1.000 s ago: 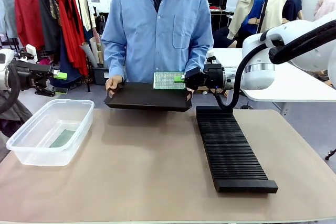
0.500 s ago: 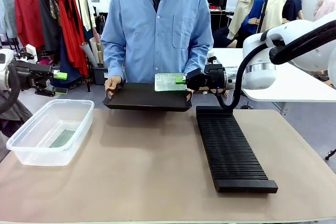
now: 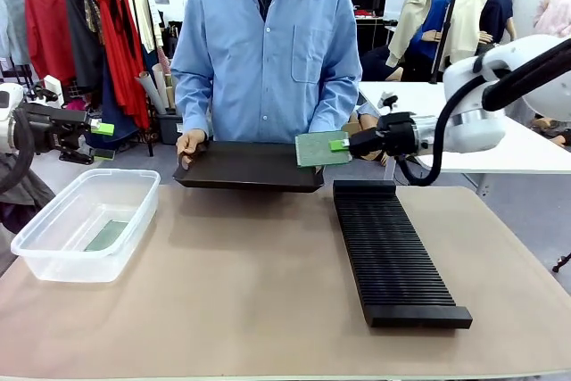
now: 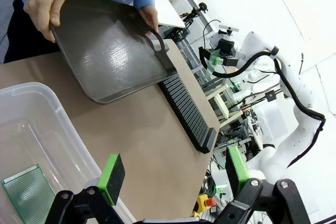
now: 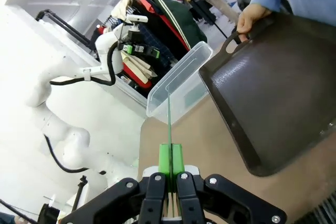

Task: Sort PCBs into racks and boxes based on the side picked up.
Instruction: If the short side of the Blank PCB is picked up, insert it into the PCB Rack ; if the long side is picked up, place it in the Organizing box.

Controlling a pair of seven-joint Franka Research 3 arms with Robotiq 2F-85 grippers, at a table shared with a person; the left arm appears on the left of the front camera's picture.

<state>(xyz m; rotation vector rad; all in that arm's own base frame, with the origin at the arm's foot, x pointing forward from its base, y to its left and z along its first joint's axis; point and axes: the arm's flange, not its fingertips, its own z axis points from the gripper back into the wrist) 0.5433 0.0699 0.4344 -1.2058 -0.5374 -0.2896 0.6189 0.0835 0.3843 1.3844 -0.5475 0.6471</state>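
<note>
The right tool (image 3: pixel 342 144) is closed on one edge of a circuit board (image 3: pixel 321 148), its green pads pinching the board's right side. In the right wrist view the same tool (image 5: pixel 170 163) shows both pads pressed together on the board (image 5: pixel 168 114), seen edge-on as a thin line. The board hangs in the air, its face tilted toward the front camera, over the right end of a black tray (image 3: pixel 250 167) and just beyond the far end of the rack (image 3: pixel 388 252).

A person at the far side holds the tray clear of the desk (image 3: pixel 250 310), one hand (image 3: pixel 191 143) gripping its left end. The rack lies lengthwise on the desk, right of the middle.

The left tool (image 3: pixel 101 128) is off the desk's left side, well apart from the tray. From its own wrist camera the tool (image 4: pixel 173 174) has its pads spread wide with nothing between them.

Below it a clear tub (image 3: pixel 36 260) sits at the desk's left edge, with a second circuit board (image 3: pixel 107 236) flat on its bottom.
</note>
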